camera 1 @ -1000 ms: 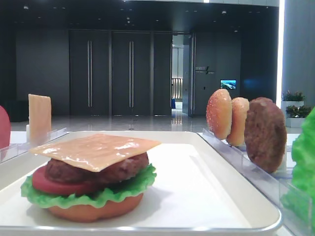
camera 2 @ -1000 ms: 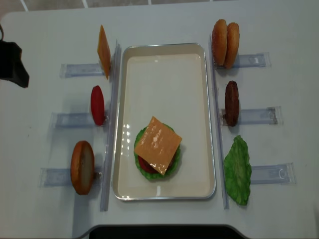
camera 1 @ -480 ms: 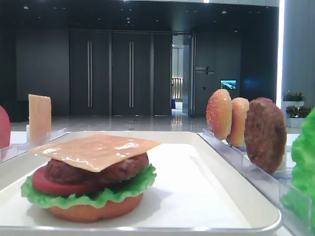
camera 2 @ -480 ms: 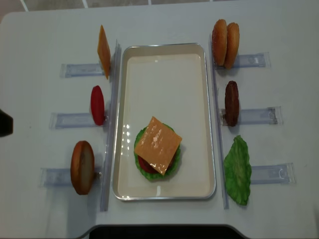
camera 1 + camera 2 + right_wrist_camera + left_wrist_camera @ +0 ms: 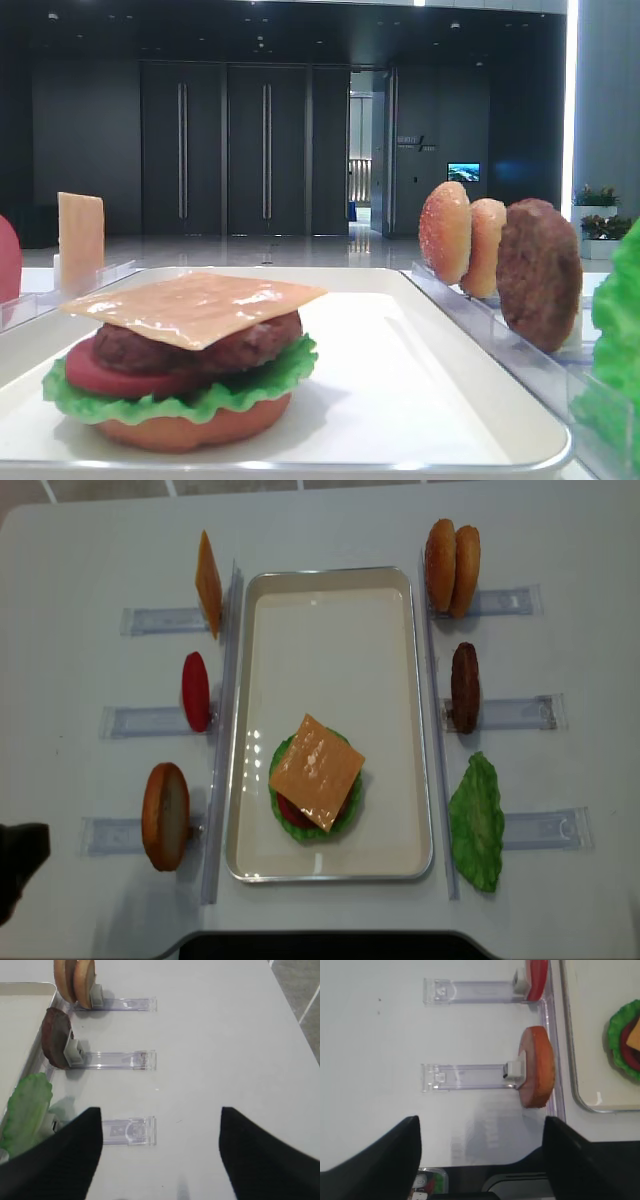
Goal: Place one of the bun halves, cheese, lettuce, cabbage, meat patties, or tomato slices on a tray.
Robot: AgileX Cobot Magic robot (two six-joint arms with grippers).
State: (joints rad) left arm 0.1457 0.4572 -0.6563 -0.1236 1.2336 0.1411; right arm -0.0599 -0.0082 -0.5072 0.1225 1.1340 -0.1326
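White tray (image 5: 330, 590): at centre, you have a stack of bun base, lettuce, tomato, patty and cheese slice (image 5: 316, 771) on top.
Done: cheese looks placed.
Left: likely the bun half (image 5: 165, 816) at 8 o'clock, to cap the stack.
Left gripper (image 5: 480, 1160): fingers spread wide, holding nothing, near that bun.
Right gripper (image 5: 159, 1152): fingers apart, empty, over bare table at 4 o'clock.

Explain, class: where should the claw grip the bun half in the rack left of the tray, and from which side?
Grip the bun half across its two flat faces near the top rim, coming down from above. It stands on edge in the clear rack, so its upper edge is free, while the clip holds its base.
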